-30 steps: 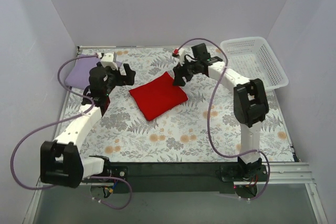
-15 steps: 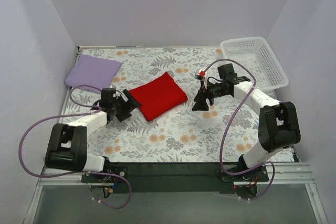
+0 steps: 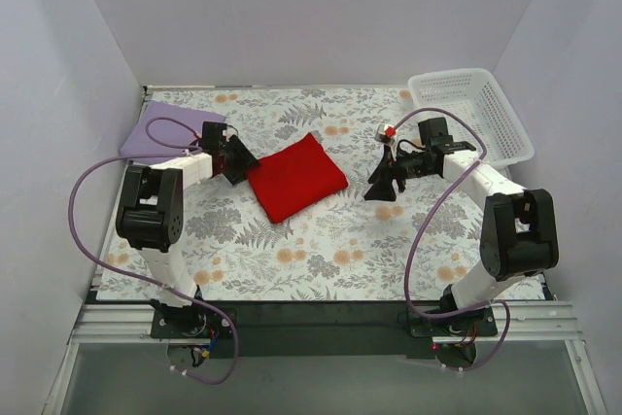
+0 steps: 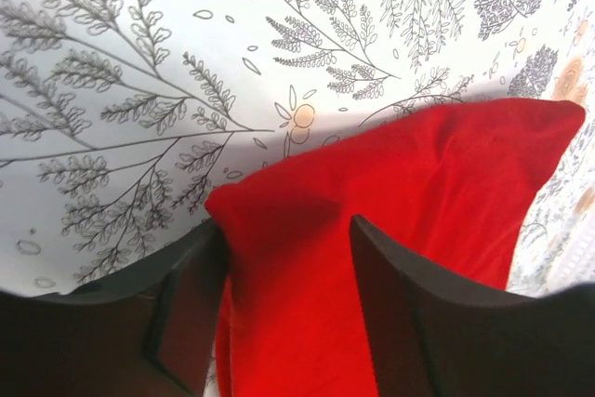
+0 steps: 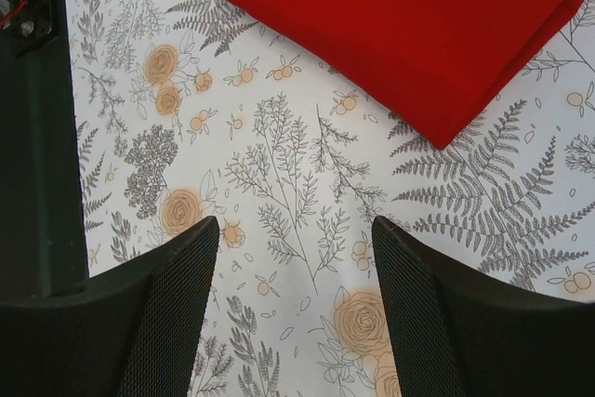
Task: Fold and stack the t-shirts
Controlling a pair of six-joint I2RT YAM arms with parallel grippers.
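Note:
The red t-shirt (image 3: pixel 296 178) lies folded in a tilted square at the middle of the flowered table. The lilac t-shirt (image 3: pixel 160 129) lies folded at the back left corner. My left gripper (image 3: pixel 243 164) is low at the red shirt's left corner. In the left wrist view that red corner (image 4: pixel 390 192) fills the gap of the left gripper (image 4: pixel 288 230), whose jaws stand partly open on either side of it. My right gripper (image 3: pixel 381 187) hangs open to the right of the red shirt. In the right wrist view only tablecloth shows between the fingers of the right gripper (image 5: pixel 296 230), with the red shirt (image 5: pixel 418 25) beyond.
A white lattice basket (image 3: pixel 476 114) stands at the back right corner. Grey walls close in the table at the left, back and right. Purple cables loop from both arms over the table's sides.
My left arm has come down to the red shirt's left corner, and its jaws have narrowed around it. My right gripper has moved right and toward the front, still open.

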